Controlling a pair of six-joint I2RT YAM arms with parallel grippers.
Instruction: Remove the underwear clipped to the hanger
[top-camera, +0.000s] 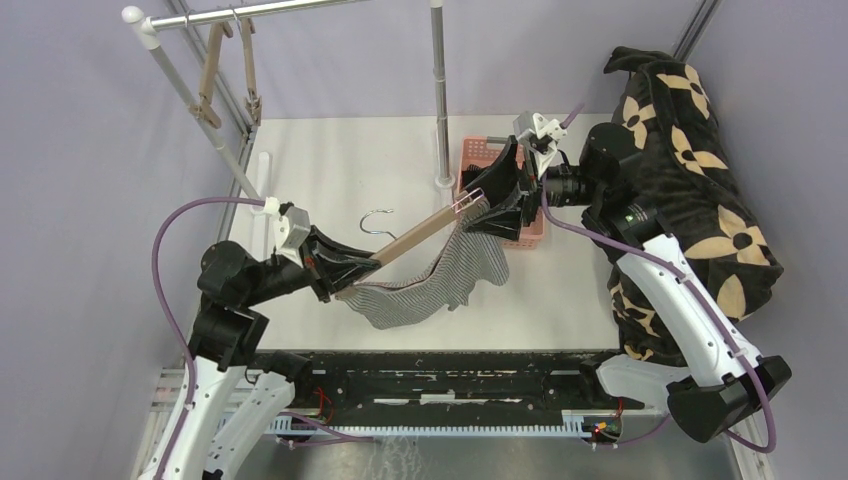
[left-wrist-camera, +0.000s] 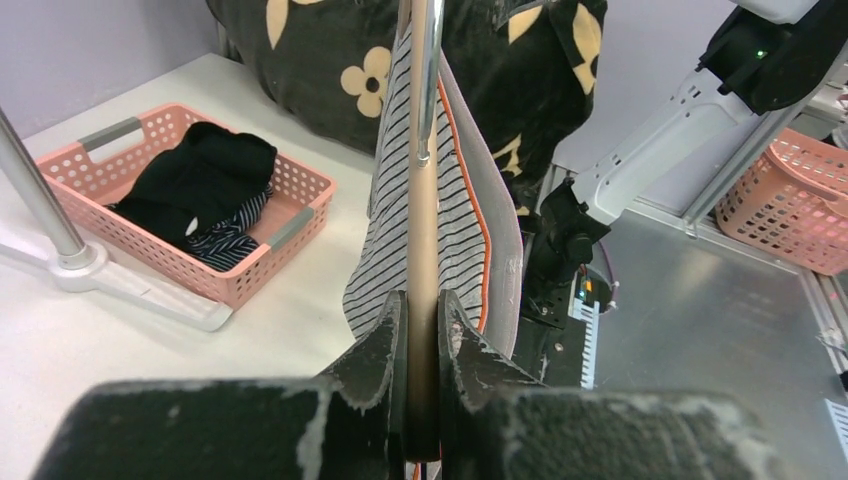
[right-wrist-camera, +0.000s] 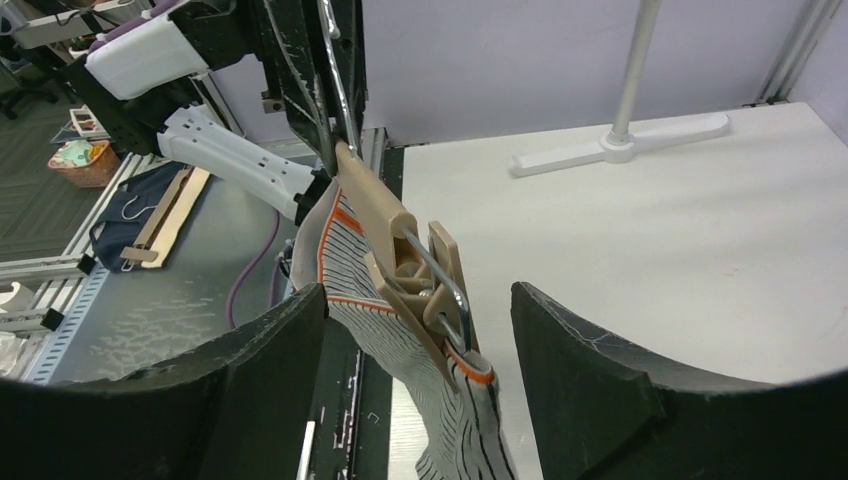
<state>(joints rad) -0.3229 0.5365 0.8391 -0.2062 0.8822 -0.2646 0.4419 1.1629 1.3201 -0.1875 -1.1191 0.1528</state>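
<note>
The grey-and-white striped underwear (top-camera: 430, 285) hangs from a tan wooden hanger (top-camera: 420, 238) held slanted over the table. My left gripper (top-camera: 345, 272) is shut on the hanger's left end; the left wrist view shows its jaws pressed on the bar (left-wrist-camera: 422, 230), the cloth (left-wrist-camera: 385, 240) hanging behind. My right gripper (top-camera: 500, 190) is open at the hanger's right end. In the right wrist view its fingers (right-wrist-camera: 270, 380) stand either side of the clip (right-wrist-camera: 420, 290), which pinches the orange-edged waistband (right-wrist-camera: 450, 420). The black briefs (left-wrist-camera: 200, 175) and the navy striped briefs (left-wrist-camera: 235, 240) lie in the pink basket (left-wrist-camera: 110, 135).
The pink basket (top-camera: 478, 155) stands behind my right gripper, beside a rack pole (top-camera: 440, 90). The black cushion with tan flowers (top-camera: 690, 150) fills the right side. Two more clip hangers (top-camera: 215, 75) hang on the rail at the back left.
</note>
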